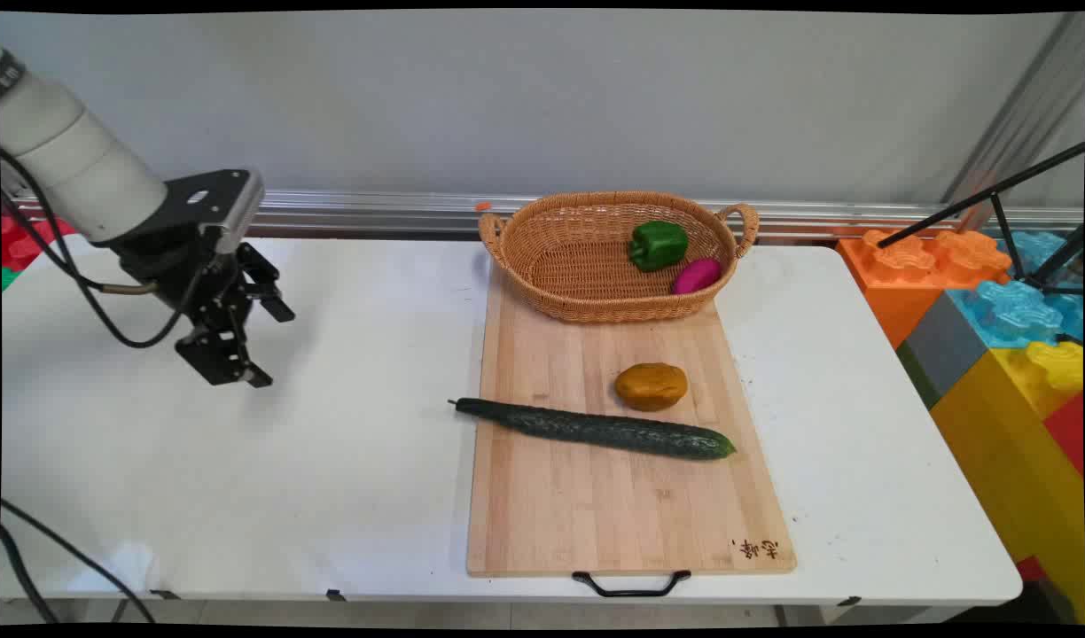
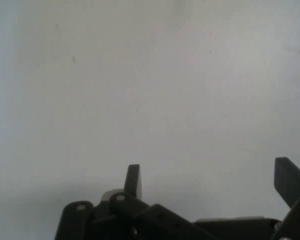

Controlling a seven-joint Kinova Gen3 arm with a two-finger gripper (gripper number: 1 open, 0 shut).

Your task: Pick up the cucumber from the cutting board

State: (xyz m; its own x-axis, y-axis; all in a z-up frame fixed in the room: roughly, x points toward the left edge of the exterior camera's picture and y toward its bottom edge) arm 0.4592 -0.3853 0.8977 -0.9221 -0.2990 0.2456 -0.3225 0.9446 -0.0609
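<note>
**K:** Black gripper (image 1: 272, 344) is over bare white table (image 1: 241, 461) on the left, fingers spread apart, nothing between them. Well apart from everything else.

**M:** Hand view agrees?

**K:** Yes. Gripper (image 2: 212, 180) with both fingertips (image 2: 132, 180) wide, only plain tabletop (image 2: 150, 90) under them.

**M:** What's nearest?

**K:** Cucumber (image 1: 596, 429), lying across the wooden cutting board (image 1: 613, 514), stem end hanging off the board's left edge toward the gripper. Just behind it, a brown potato (image 1: 651, 386), near but apart as far as I can tell.

**M:** Far end?

**K:** Wicker basket (image 1: 551, 257) on the board's far end. Inside, right half: green bell pepper (image 1: 658, 245), and a magenta vegetable (image 1: 696, 276) against the right wall, can't tell the kind. Those two are close together.

**M:** Off the table?

**K:** Big coloured building blocks (image 1: 995, 301) at the right, with a black tripod leg (image 1: 977, 200) across them.
</note>
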